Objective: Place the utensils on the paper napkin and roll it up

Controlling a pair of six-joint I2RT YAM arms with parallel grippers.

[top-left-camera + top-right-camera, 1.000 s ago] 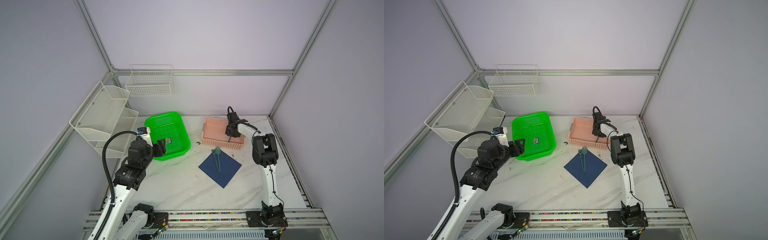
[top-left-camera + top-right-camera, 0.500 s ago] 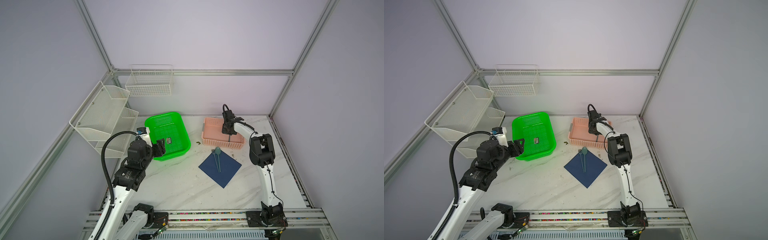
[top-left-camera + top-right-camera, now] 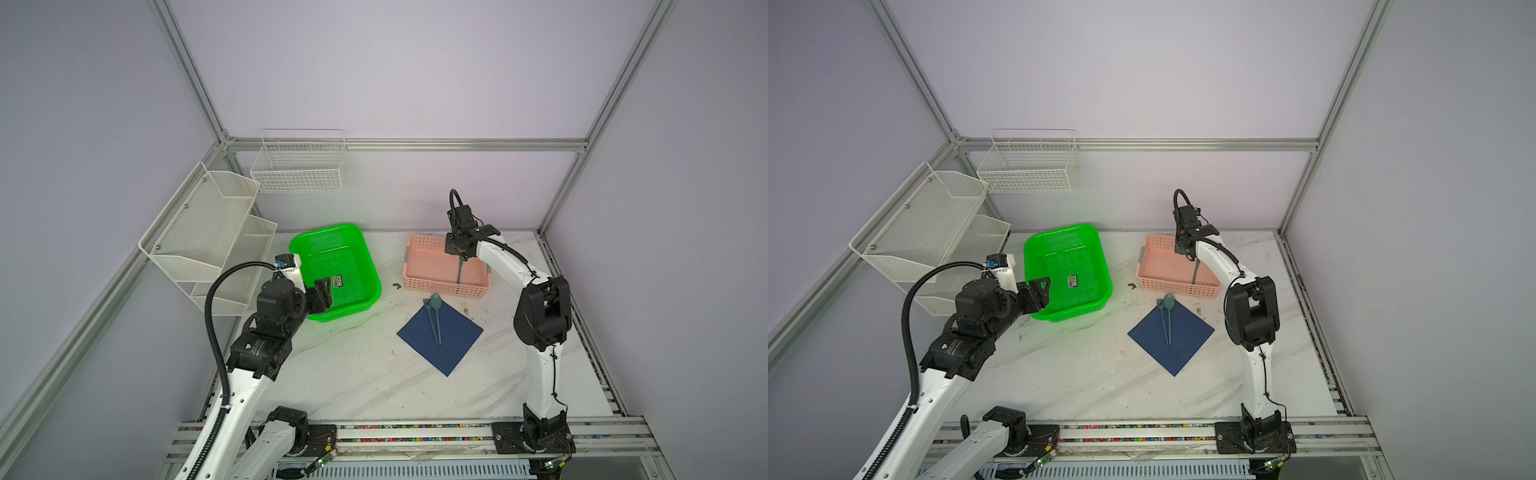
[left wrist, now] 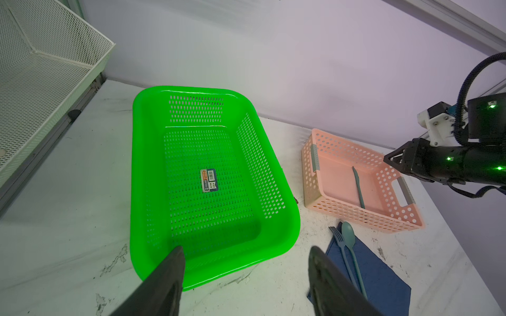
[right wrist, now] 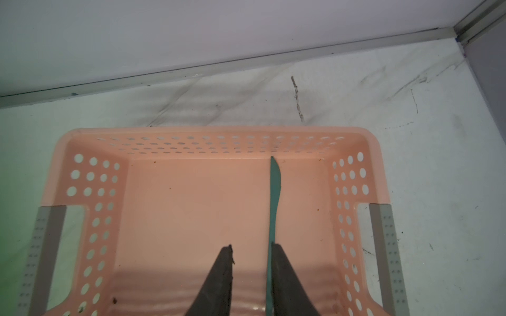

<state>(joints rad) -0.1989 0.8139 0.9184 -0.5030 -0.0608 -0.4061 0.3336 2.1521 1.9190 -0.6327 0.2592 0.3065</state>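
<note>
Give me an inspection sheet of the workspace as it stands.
Surface: white marbled tabletop, scuffed.
Job's things: navy napkin flat; fork and spoon side by side on it; knife in the pink basket.
Clutter: green basket holding a small printed label; dark scrap between the baskets.
Grippers: left gripper open by the green basket's near rim; right gripper open over the pink basket, one finger beside the knife.
Cables: black hose looped on the left arm; black cable loop at the right wrist.
Surroundings: white mesh shelf, wire wall basket, aluminium frame.
</note>
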